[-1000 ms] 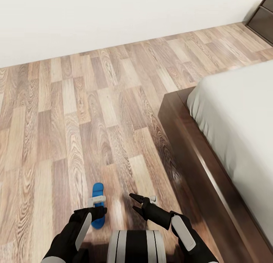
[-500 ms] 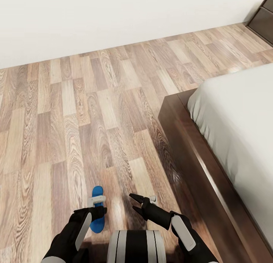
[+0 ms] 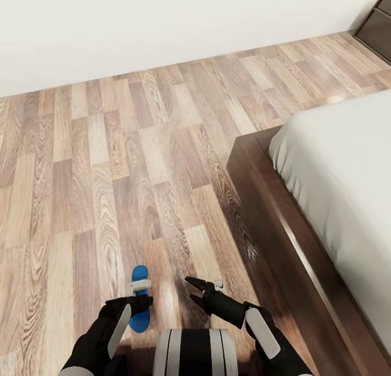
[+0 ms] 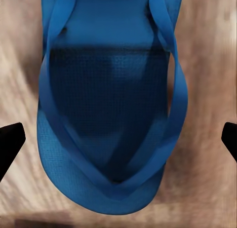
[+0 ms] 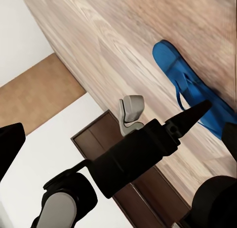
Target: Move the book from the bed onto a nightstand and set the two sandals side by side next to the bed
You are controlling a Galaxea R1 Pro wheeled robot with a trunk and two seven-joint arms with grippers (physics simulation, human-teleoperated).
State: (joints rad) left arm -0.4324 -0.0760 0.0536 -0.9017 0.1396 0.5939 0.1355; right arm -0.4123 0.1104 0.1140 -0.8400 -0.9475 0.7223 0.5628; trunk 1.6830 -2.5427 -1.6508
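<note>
One blue sandal (image 3: pixel 139 274) lies flat on the wood floor just in front of my base, left of the bed (image 3: pixel 336 170). My left gripper (image 3: pixel 139 301) hovers right over it, open. In the left wrist view the sandal (image 4: pixel 113 104) sits between the two dark fingertips (image 4: pixel 10 144), which stand wide apart on either side of it. My right gripper (image 3: pixel 194 291) is open and holds nothing, a short way right of the sandal. The right wrist view shows the sandal (image 5: pixel 185 82) beneath the left arm. The book is out of view.
The bed's dark brown frame (image 3: pixel 266 202) runs along the right, its long side close to my right arm. A white wall (image 3: pixel 163 29) closes the far side. A dark drawer unit (image 3: pixel 377 23) stands in the far right corner. Open wood floor (image 3: pixel 108 175) spreads ahead and left.
A second ago the whole view shifted slightly, and the sandal sits a little lower in it. Nothing has changed in the last half second. Both grippers keep their pose.
</note>
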